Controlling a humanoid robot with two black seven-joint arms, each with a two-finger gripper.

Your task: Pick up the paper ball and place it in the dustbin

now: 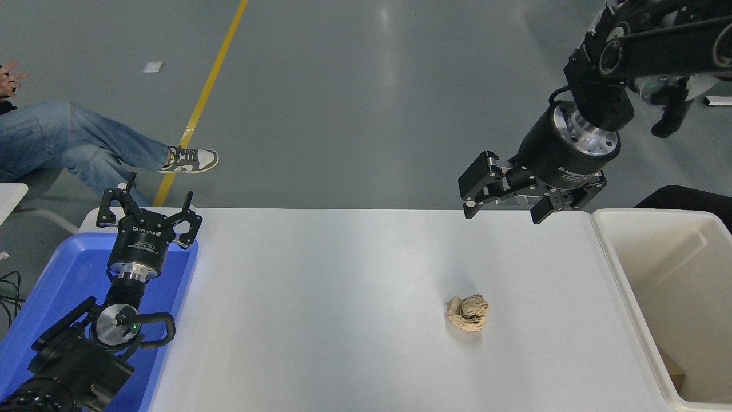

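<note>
The paper ball (pixel 468 312), a tan-brown crumpled wad, lies on the white table (pixel 320 309) right of centre. The dustbin (pixel 620 274), a cream-white tub, stands at the table's right end, partly cut off by the picture's edge. My right gripper (pixel 502 210) is open and empty. It hangs high over the table's far edge, beyond the ball and left of the dustbin's far corner. My left gripper (pixel 147 213) is open and empty, parked at the lower left over the blue tray.
A blue plastic tray (pixel 57 286) sits at the table's left end under my left arm. A seated person's legs (pixel 86 146) and a hand show at the far left, off the table. A brown scrap (pixel 673 369) lies inside the dustbin.
</note>
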